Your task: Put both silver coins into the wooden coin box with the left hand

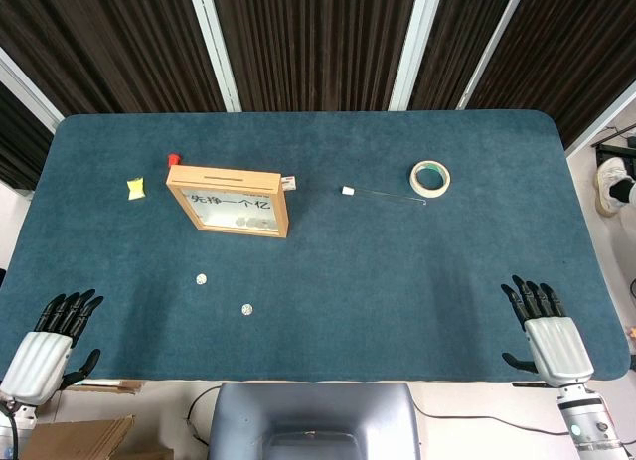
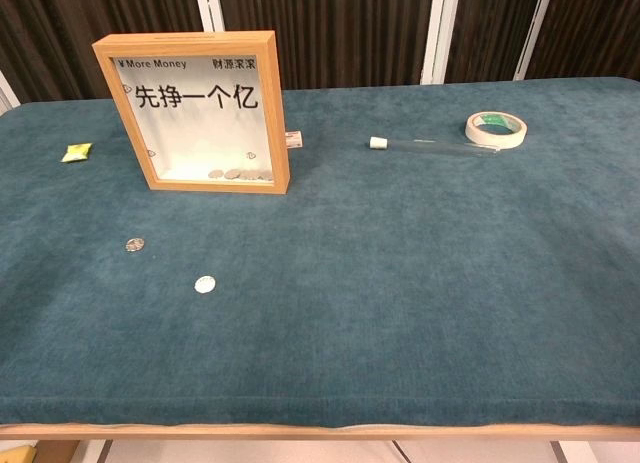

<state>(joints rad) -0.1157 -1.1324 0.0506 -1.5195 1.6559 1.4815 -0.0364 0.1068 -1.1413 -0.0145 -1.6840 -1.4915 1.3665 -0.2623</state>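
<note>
The two silver coins lie on the blue tabletop [image 1: 397, 281] in front of the wooden coin box: the first silver coin [image 1: 201, 278] sits nearer the box and further left, the second silver coin [image 1: 247, 308] a little nearer to me and to the right. The two are apart from each other and touch nothing else. The wooden coin box [image 1: 231, 201] stands upright behind them, its glass front facing me, with black characters printed on it and a few coins already lying at the bottom inside.

My left robot hand [image 1: 50, 341] hovers above the near left edge of the tabletop, fingers spread and holding nothing, well apart from both coins. My right robot hand [image 1: 545, 331] hovers above the near right edge, likewise spread and empty.

Further out, a small yellow object [image 1: 136, 188] lies left of the box, and something small and red [image 1: 173, 159] shows behind its left corner. To the right lies a clear tube with a white cap [image 1: 383, 194], and beyond it a roll of tape [image 1: 429, 178].
</note>
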